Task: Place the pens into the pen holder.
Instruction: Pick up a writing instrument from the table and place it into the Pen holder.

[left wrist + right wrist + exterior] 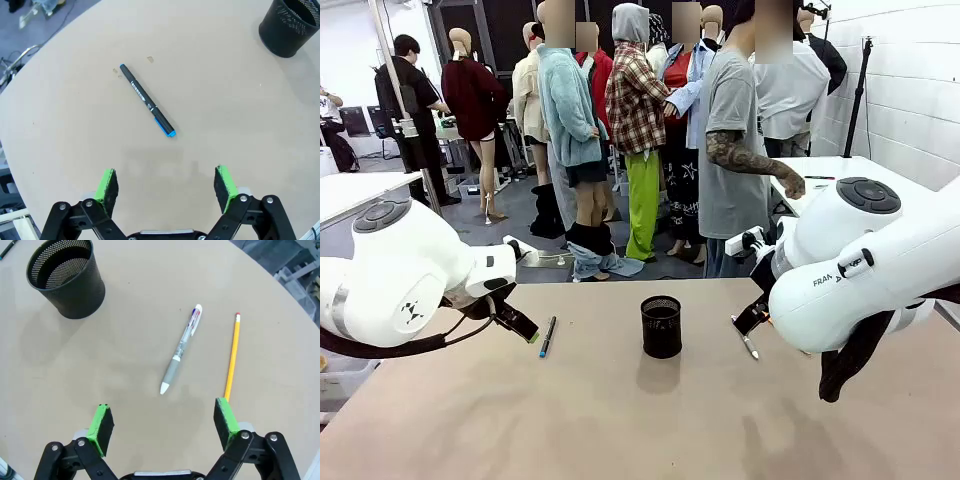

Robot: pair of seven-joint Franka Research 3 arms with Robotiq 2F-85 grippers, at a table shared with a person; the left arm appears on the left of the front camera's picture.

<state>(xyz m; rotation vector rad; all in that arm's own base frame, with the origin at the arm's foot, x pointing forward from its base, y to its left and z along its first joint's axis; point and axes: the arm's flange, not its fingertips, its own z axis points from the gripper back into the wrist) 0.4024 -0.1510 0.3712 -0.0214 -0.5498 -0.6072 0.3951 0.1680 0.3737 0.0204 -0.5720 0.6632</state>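
The black wire-mesh pen holder [661, 326] stands upright mid-table, also seen at the corner of the left wrist view [290, 25] and in the right wrist view [67, 277]. A dark pen with a blue end [147, 100] lies flat left of the holder [548, 336], ahead of my open left gripper [167, 184]. A silver-grey pen [182, 348] and an orange pencil [231, 356] lie side by side ahead of my open right gripper [163, 426]. In the front view the grey pen [747, 342] shows by the right arm. Both grippers hover above the table, holding nothing.
The tan table [620, 420] has free room in front of the holder. A person [745, 140] stands at the far side, hand hanging by the table's back right. A white table [840, 170] stands behind on the right.
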